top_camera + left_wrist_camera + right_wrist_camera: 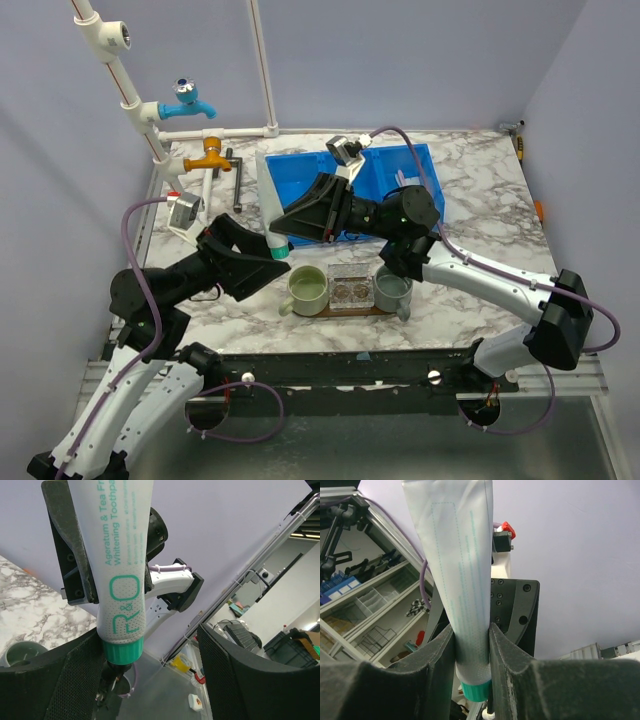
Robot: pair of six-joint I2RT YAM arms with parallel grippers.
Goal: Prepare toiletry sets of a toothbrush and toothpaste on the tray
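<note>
A white toothpaste tube point(271, 212) with a teal cap point(120, 652) hangs cap-down above the table, left of the blue bin. My right gripper point(472, 630) is shut on its lower body, just above the cap. My left gripper point(150, 632) stands open around the cap end. The tube rests against its left finger point(75, 680), with a wide gap to the other finger point(240, 680). The dark-brown tray point(338, 312) lies near the front edge and carries two cups. What look like toothbrushes show in the blue bin.
On the tray stand a pale green cup point(308, 288), a clear glass block point(351, 288) and a grey-green cup point(392, 288). The blue bin point(300, 178) sits behind the arms. White pipes with a blue tap point(188, 100) and an orange tap point(210, 155) stand at the back left.
</note>
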